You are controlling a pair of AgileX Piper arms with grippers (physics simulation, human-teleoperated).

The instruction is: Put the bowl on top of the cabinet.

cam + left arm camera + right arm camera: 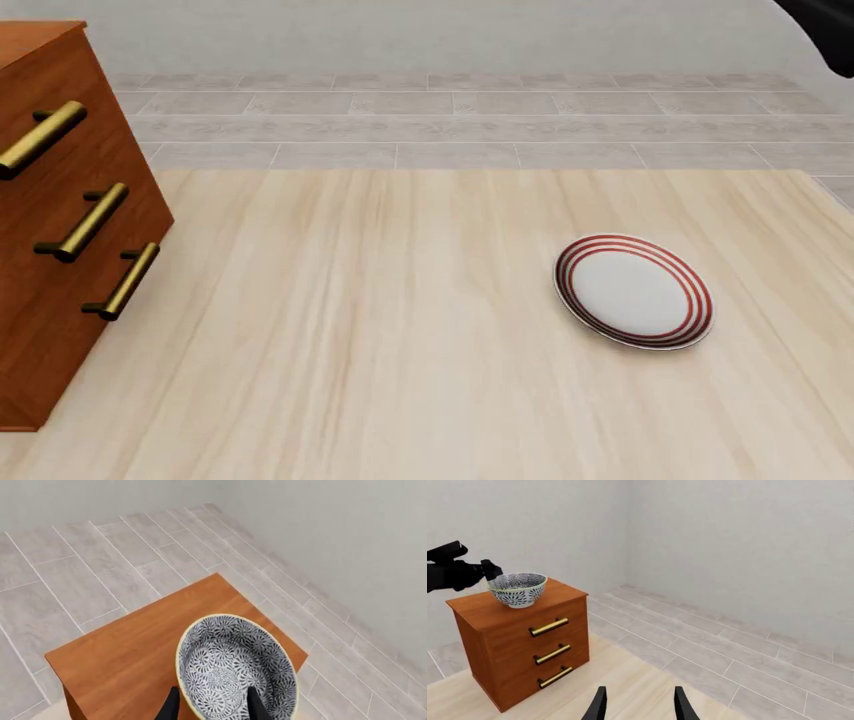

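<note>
Now bowl (233, 667) rim pinched between left jaws, atop cabinet (133, 655).

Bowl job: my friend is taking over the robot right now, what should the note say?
Left tool: shut on the bowl's rim, one finger inside, one outside.
Right tool: open, holding nothing, up above the table.
Bowl: at the cabinet's top; whether it rests there is unclear.
Done: bowl carried to the cabinet.
Left: set it down if needed, open the left tool, pull back.

Matte black arm (454, 572) with 2 slim tapered fingers (681, 705).
</note>
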